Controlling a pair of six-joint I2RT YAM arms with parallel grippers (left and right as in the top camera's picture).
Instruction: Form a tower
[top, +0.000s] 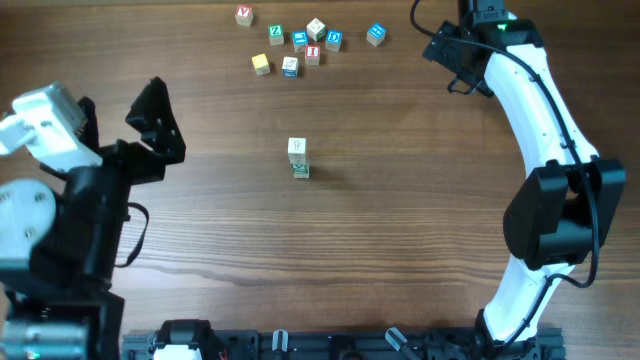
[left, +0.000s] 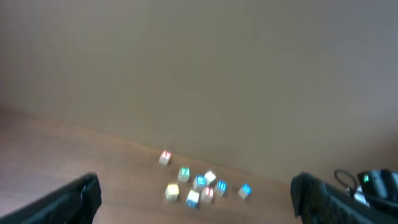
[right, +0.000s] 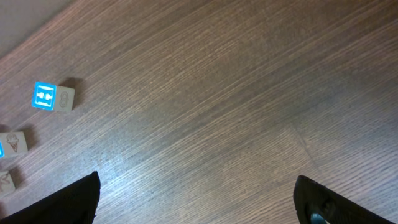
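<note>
**Tower alone mid-table, both grippers spread wide**

The tower (top: 298, 158), a narrow stack of pale, square-edged wooden cubes with green prints, stands on the dark wood-grain table (top: 400, 220). It is well apart from the left gripper (top: 160, 125) to its left and the right gripper (top: 440, 50) at the far right. Both black grippers gape, holding nothing. 9 loose cubes (top: 300, 42) with coloured letters cluster beyond the tower.

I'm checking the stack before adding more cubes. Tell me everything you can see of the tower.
The tower is a narrow, one-cube-wide stack of pale wooden cubes, cream faces with a green print low on its side. It stands upright and alone on the table, well apart from the loose cubes; only the table touches it.
</note>
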